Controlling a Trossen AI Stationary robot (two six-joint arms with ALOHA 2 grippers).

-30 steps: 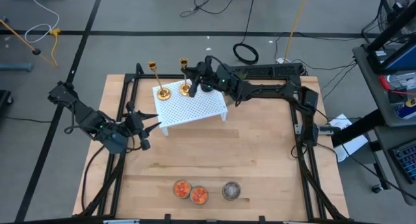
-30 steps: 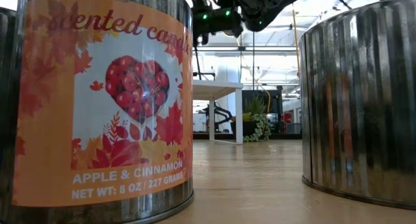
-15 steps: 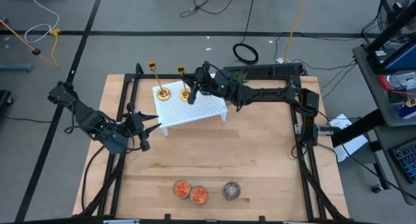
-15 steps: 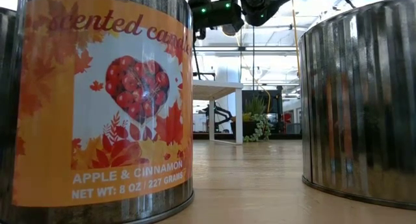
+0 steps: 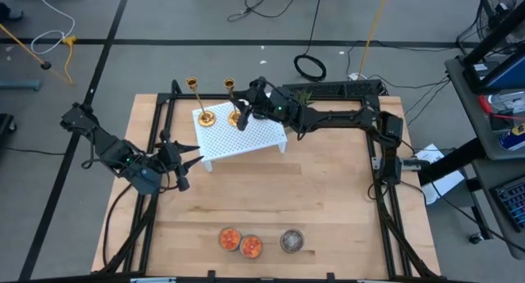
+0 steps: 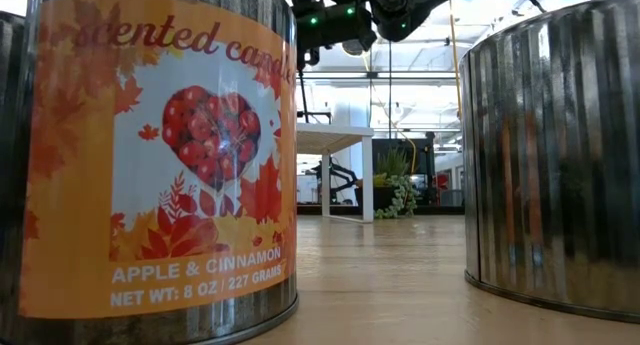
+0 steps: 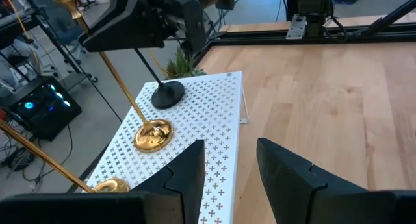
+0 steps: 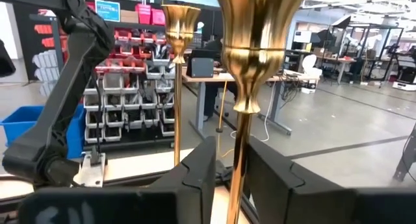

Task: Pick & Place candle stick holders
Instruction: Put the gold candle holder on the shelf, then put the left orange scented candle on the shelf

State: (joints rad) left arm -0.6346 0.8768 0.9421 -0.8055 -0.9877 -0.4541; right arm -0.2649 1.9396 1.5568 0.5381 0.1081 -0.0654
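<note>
Fingers (image 7: 188, 178) of the left gripper (image 5: 187, 164) are partly open and hold nothing. That arm waits over the left side of the counter (image 5: 312, 193), just on the near side of the white perforated stand (image 5: 262, 135).

All three candle stick holders stand upright on the stand, toward the far left of the counter. The left gold holder (image 5: 204, 117) is alone at the stand's left end. The right gold holder (image 5: 234, 115) is beside it, and the black holder (image 7: 168, 94) stands close by on the far side, under the right arm.

The right gripper (image 5: 239, 112) reaches in from the right to the right gold holder. Its fingers (image 8: 195, 178) are set narrow, one on each side of the thin stem below the cup. The stem sits nearer one finger, with a sliver of gap showing on the other side. They look not quite clamped, though the wrist view does not settle whether a pad touches.

The step in hand looks like the moment of grip at this holder: either a grasp about to close or a release just after setting down, and I cannot tell which. If it is a pick, the next move calls for closing squarely on the slim, slippery stem. The lift should then go straight up, so the flared base clears the stand without knocking the black holder or the other gold one.
</note>
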